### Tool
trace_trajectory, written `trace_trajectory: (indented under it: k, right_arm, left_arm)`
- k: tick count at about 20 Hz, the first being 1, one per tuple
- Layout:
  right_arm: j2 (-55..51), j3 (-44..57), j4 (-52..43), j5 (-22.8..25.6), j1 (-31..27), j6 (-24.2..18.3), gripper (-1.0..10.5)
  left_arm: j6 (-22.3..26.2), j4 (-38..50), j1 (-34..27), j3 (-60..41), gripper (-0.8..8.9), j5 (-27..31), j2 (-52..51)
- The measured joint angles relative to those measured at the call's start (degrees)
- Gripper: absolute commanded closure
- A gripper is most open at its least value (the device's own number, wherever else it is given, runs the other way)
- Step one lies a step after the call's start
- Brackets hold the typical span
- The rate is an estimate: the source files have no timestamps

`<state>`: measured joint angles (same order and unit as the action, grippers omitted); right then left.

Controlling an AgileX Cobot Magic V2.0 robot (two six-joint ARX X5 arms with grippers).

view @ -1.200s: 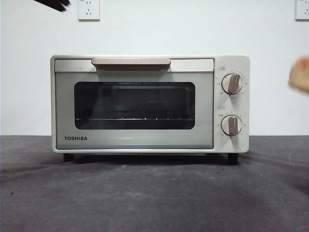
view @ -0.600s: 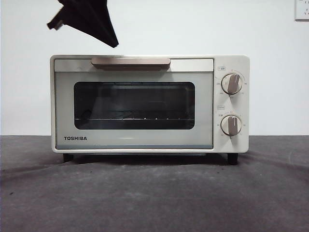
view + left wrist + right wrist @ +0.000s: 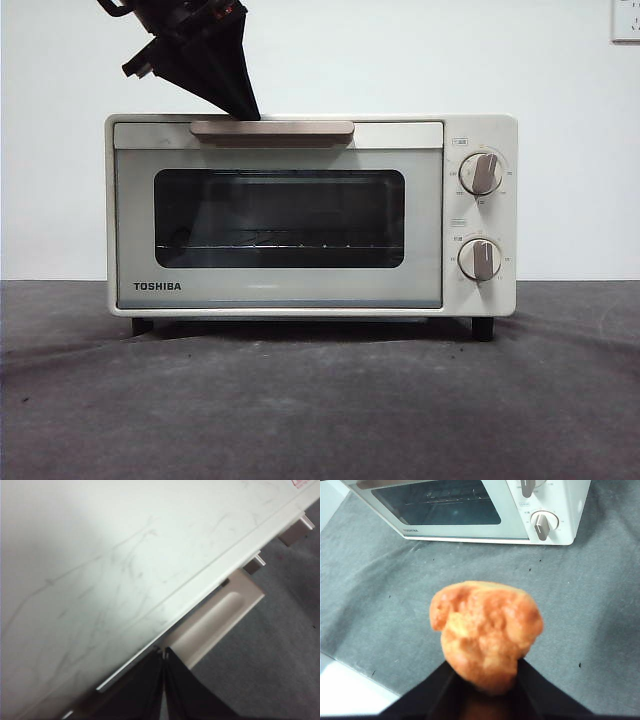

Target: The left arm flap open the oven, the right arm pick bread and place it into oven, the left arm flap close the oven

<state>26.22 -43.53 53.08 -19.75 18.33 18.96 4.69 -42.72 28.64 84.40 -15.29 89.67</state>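
Tapered left end effector [image 3: 243, 108] pinched shut at oven [image 3: 310, 214] handle [image 3: 272, 129], right end effector [image 3: 485, 682] clamping lumpy golden bread [image 3: 486, 632]

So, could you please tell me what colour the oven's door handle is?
The handle is beige, clearest in the front view.

Oven [image 3: 310, 215]: I see it standing on the tabletop [image 3: 320, 400], door up.
Left pincer [image 3: 245, 110]: above the oven's top front edge, tip at the handle [image 3: 272, 128], left of its middle.
Bread [image 3: 487, 632]: in my right pincer [image 3: 485, 680], before the oven, above the tabletop.
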Motion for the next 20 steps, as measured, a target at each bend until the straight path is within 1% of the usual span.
trace_trajectory:
  k: [3, 6, 11, 13, 15, 20]
  right_arm:
    - [0.00, 0.00, 0.00, 0.00, 0.00, -0.02, 8.4]
    - [0.00, 0.00, 0.00, 0.00, 0.00, 0.00, 8.4]
    - [0.02, 0.00, 0.13, 0.00, 0.00, 0.00, 8.4]
    - [0.00, 0.00, 0.20, 0.00, 0.00, 0.00, 8.4]
    - [0.02, 0.00, 0.22, 0.00, 0.00, -0.02, 8.4]
    - [0.00, 0.00, 0.22, 0.00, 0.00, -0.02, 8.4]
  left_arm:
    - [0.74, -2.75, 1.20, 0.59, 8.05, 0.66, -0.07]
    - [1.95, -5.55, 2.82, 0.76, 8.05, 3.69, -0.48]
    - [2.75, -12.26, 3.93, 0.98, 8.05, 3.82, -0.79]
    - [2.93, -15.50, 5.07, 0.85, 8.05, 4.90, -0.74]
    - [2.93, -16.26, 6.03, 0.42, 8.04, 6.03, -0.76]
    - [2.62, -16.11, 8.11, -1.99, 8.04, 6.29, -0.94]
